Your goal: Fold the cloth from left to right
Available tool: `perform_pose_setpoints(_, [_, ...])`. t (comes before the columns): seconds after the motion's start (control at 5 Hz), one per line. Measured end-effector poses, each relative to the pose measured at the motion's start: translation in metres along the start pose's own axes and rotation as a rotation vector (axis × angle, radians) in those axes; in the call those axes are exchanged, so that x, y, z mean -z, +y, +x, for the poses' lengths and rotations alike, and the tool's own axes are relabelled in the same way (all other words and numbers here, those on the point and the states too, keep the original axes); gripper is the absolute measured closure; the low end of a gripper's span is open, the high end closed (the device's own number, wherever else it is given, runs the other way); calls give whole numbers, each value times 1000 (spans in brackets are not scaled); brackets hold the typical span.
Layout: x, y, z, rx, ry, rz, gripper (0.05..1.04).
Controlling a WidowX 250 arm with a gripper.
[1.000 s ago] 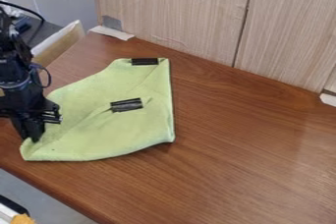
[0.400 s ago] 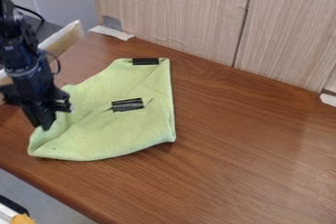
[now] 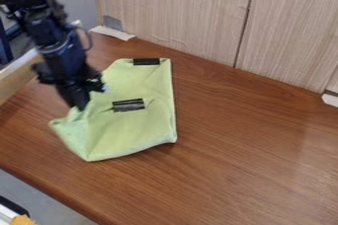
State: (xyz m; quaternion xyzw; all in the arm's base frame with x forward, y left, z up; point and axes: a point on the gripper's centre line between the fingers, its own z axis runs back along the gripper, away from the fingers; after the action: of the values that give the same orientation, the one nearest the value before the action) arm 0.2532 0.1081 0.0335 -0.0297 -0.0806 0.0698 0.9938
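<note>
Right at the left edge of the light green cloth (image 3: 135, 128), my gripper (image 3: 80, 107) is pinched closed with a fold of fabric between its fingertips. I have it hanging down from the upper left, slightly tilted, over the left part of the wooden tabletop (image 3: 241, 155). The cloth lies on that same part of the tabletop, between the back edge along the panels and the slanting front edge. Its far end points toward the panels. Where I have hold of it, the left side is drawn up, with a loose flap sticking out to the left of my fingertips and sloping down to the cloth's near end; the rest is spread out, its right edge running fairly straight. One black strip (image 3: 146, 61) sits on the far end of the cloth, and another black strip (image 3: 128, 105) lies near its middle, to the right of my fingertips. Behind the tabletop stand wood-grain panels (image 3: 182, 12), with a grey patch (image 3: 113, 23) low on their left end. Just beneath that, a piece of white tape (image 3: 112, 33) is at the tabletop's back left corner. A pale wooden board (image 3: 17, 75) stands along the left side.
</note>
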Motion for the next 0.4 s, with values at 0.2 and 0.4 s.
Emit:
perform_pose_setpoints(0.2, [-4,-31,10,53,-14,-46,1016])
perform_pose_setpoints(0.4, [-9,-62,24,108,-48,-78,1016])
